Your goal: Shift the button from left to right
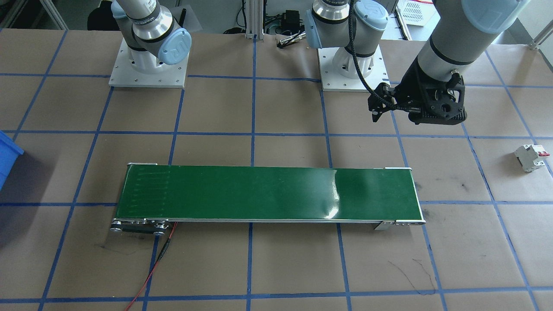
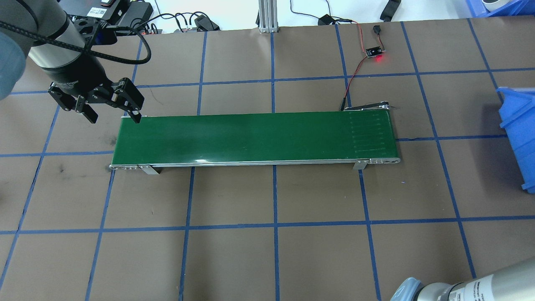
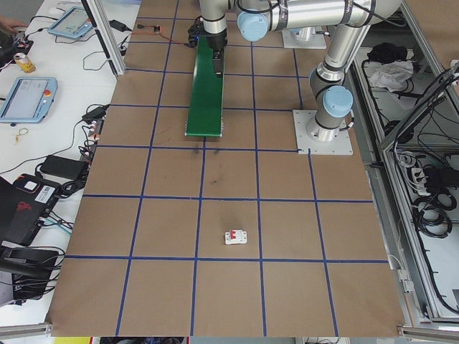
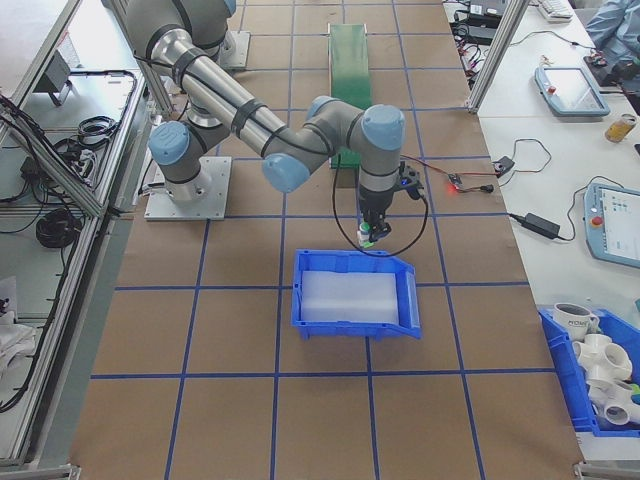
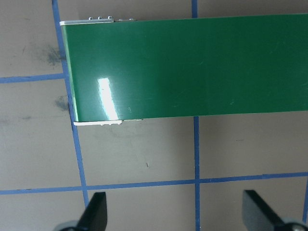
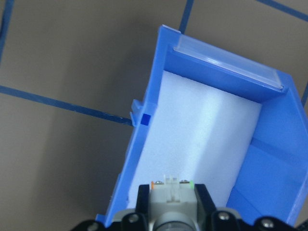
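— Over at the right gripper: clamped tight on the button, black fingers pressed against both sides of the white body.

— Green showing at the tip in the side view, too. And hanging where?

— Up in the air above the blue bin, right over its rear rim, on the edge nearest the arm. Not touching. Looking straight down from the wrist onto the white foam pad lining the bin floor.

— Switching to the left gripper now.

— Spread wide, nothing between the jaws. Poised above the table just off the end of the green conveyor belt, one fingertip over the belt's corner in the overhead view.

— Confirmed from the wrist: two fingertips far apart at the bottom of the picture, only brown paper and blue tape lines between them, belt end further ahead.

— Anything else down there?

— A white circuit breaker with a red lever, lying alone on the table, well away from the belt and from both grippers. Bare belt top, shiny glare near one end.
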Available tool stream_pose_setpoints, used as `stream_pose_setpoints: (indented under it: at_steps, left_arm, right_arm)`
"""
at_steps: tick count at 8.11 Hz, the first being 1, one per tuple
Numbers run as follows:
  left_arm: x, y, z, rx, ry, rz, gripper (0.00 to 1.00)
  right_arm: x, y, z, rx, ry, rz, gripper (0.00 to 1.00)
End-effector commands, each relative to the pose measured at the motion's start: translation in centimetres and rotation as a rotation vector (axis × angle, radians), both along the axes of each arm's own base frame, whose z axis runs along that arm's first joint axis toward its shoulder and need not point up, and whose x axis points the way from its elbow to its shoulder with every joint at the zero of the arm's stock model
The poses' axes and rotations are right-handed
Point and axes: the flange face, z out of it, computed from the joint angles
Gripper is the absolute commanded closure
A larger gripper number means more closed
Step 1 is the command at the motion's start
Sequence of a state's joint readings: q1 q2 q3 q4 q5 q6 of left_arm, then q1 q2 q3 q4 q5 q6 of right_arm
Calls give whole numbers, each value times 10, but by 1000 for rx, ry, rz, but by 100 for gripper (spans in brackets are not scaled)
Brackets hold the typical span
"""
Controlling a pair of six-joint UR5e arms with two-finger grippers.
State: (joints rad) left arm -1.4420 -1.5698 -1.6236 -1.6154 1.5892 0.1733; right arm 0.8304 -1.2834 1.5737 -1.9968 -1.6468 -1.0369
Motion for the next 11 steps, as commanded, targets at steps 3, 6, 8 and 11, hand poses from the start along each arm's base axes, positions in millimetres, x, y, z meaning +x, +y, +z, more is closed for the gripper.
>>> stream_pose_setpoints:
  at_steps: [3, 6, 8, 11]
  left_arm:
    - [0, 1, -8, 15, 5, -3, 0]
    - [-1, 1, -7, 12, 8, -4, 0]
    - [0, -2, -5, -15, 4, -10, 0]
    - [0, -3, -4, -20, 2, -20, 0]
  right_arm:
    - [-69, -2, -116, 56, -75, -7, 100]
    - [-71, 0, -128, 75, -76, -11, 79]
    - [-70, 1, -123, 64, -76, -15, 29]
    - [-70, 9, -85, 31, -32, -19, 0]
